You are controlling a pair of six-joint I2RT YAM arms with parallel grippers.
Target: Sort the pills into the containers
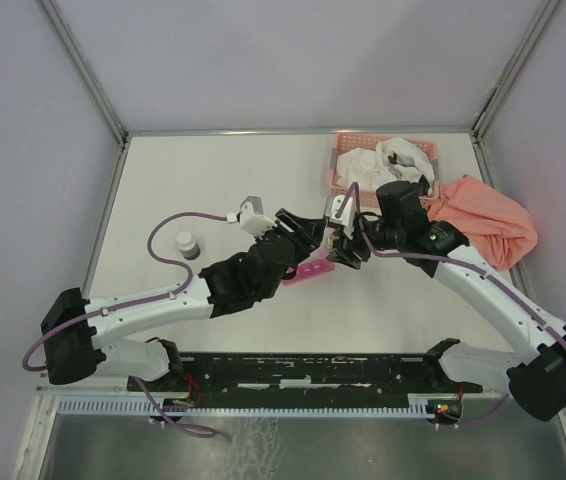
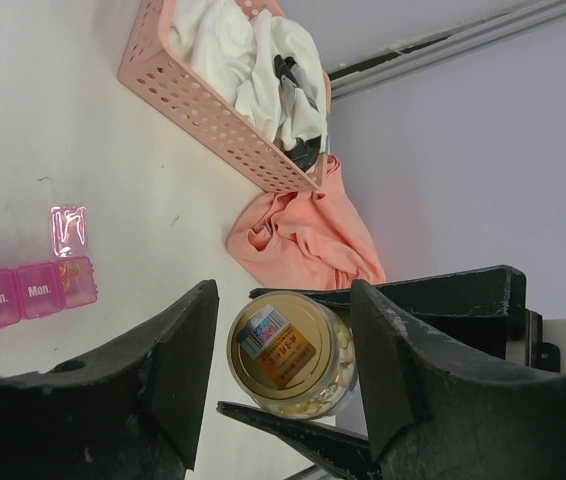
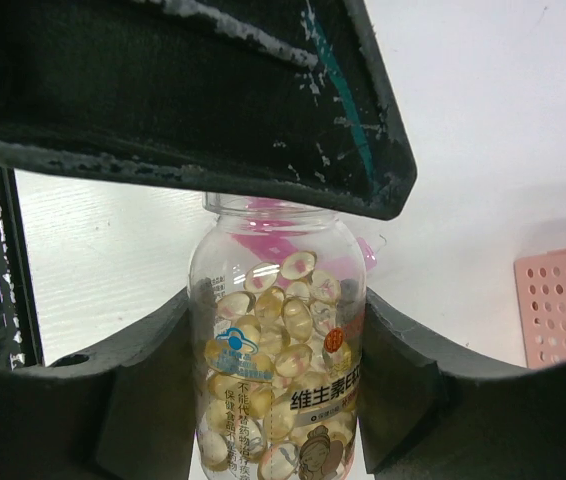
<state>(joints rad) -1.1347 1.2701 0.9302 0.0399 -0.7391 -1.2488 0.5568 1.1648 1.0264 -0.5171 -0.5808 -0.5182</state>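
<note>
My right gripper (image 3: 275, 320) is shut on a clear bottle (image 3: 283, 350) full of yellow softgel pills (image 3: 293, 300), gripping its body on both sides. The bottle's gold cap (image 2: 285, 350) lies between the jaws of my left gripper (image 2: 283, 300), which is open; a gap shows beside the left finger. Both grippers meet mid-table, left gripper (image 1: 308, 232) and right gripper (image 1: 341, 245). The magenta-pink containers (image 1: 310, 271) lie on the table just below them. In the left wrist view the containers (image 2: 23, 295) have one end lid flipped up.
A salmon lattice basket (image 1: 383, 165) holding white cloths stands at the back right, with an orange cloth (image 1: 488, 220) heaped beside it. A small bottle with a white cap (image 1: 188, 243) stands left of the arms. The left arm's purple cable loops near it.
</note>
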